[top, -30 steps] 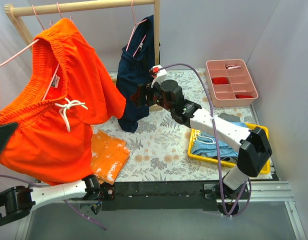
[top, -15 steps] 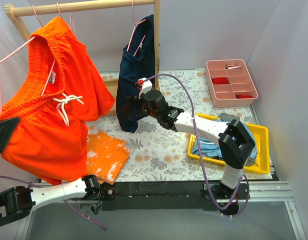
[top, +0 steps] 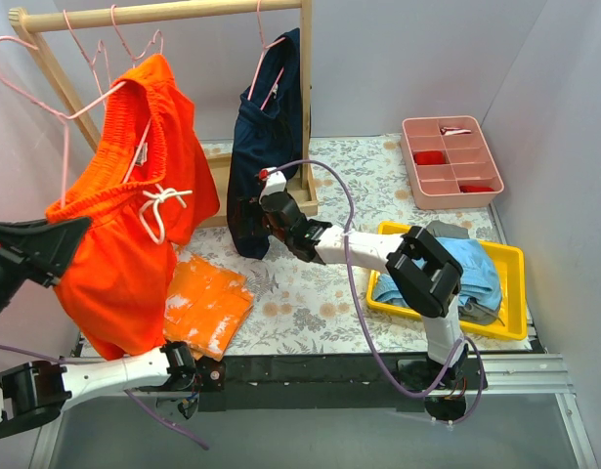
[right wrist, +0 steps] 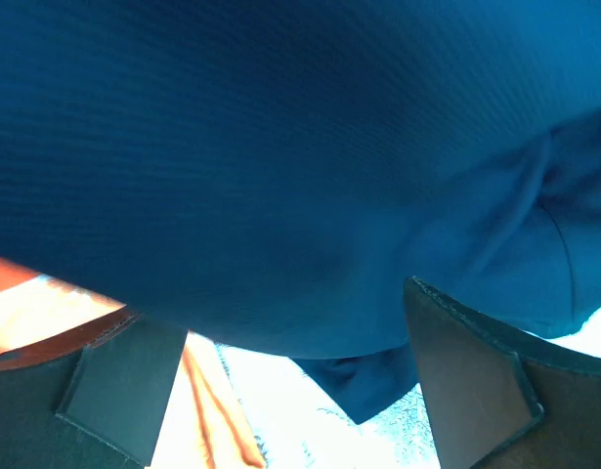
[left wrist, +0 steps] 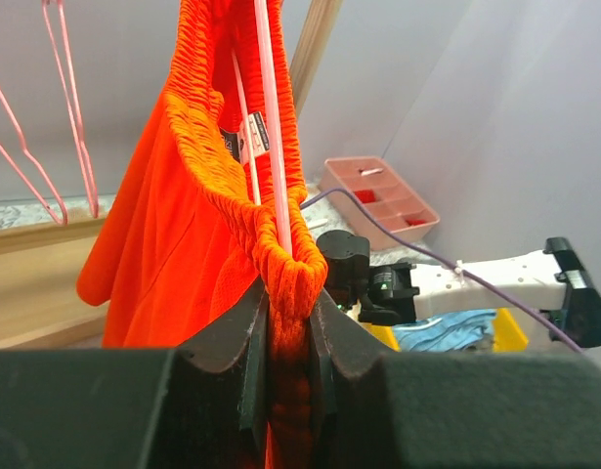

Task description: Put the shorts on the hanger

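The red-orange shorts (top: 134,225) with a white drawstring hang at the left, their waistband threaded over a thin pink wire hanger (top: 64,115). My left gripper (top: 70,234) is shut on the bunched waistband (left wrist: 288,293), and the hanger wire (left wrist: 271,117) runs up just above its jaws. The shorts (left wrist: 183,215) fill the left-centre of that wrist view. My right gripper (top: 258,210) is open and reaches left to the hanging navy garment (top: 266,147). In the right wrist view the gripper (right wrist: 295,352) has its jaws wide apart with the navy cloth (right wrist: 280,147) between them.
A wooden rack pole (top: 183,12) spans the back left with spare pink hangers (top: 134,44). An orange speckled cloth (top: 207,303) lies on the floral table. A yellow tray (top: 510,259) of clothes is at the right, a pink compartment box (top: 451,161) behind it.
My left gripper has carried the shorts and hanger right towards the rack; the shorts now hang narrower. My right gripper has moved left and down against the navy garment.
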Action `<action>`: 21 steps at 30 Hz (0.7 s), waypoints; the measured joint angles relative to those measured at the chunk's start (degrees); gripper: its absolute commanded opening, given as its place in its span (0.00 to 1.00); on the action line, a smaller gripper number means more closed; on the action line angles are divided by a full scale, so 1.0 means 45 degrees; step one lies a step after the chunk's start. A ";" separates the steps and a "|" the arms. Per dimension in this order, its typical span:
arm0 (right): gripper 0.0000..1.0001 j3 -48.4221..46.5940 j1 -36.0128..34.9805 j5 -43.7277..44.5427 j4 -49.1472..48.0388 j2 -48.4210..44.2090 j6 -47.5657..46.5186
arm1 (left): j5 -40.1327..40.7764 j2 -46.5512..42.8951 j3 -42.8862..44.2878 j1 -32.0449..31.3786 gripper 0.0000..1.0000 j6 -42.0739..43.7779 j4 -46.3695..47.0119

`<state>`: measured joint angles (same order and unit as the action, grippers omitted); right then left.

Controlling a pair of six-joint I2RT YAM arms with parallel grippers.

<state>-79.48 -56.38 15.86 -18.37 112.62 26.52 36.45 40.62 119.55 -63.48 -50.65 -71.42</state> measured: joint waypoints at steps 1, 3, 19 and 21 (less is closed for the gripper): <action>0.92 0.0000 -0.0029 0.0214 -0.0015 0.0092 0.0092 | 0.0044 0.0117 -0.0121 0.0000 0.00 0.0024 0.0019; 0.86 0.0010 -0.0073 0.0680 -0.0039 0.0214 0.0325 | 0.0141 0.0486 -0.0355 0.0000 0.00 0.0083 0.0087; 0.23 0.1316 -0.0107 0.3215 -0.0510 -0.0714 0.1083 | 0.1370 0.2040 -0.2064 0.0000 0.00 0.0097 0.0743; 0.21 0.1535 -0.0107 0.3356 -0.0515 -0.0996 0.1083 | 0.1656 0.2142 -0.2069 0.0000 0.00 0.0034 0.0738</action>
<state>-72.58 -56.86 30.96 -20.69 108.14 31.40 43.90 50.26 110.24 -63.48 -50.50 -68.10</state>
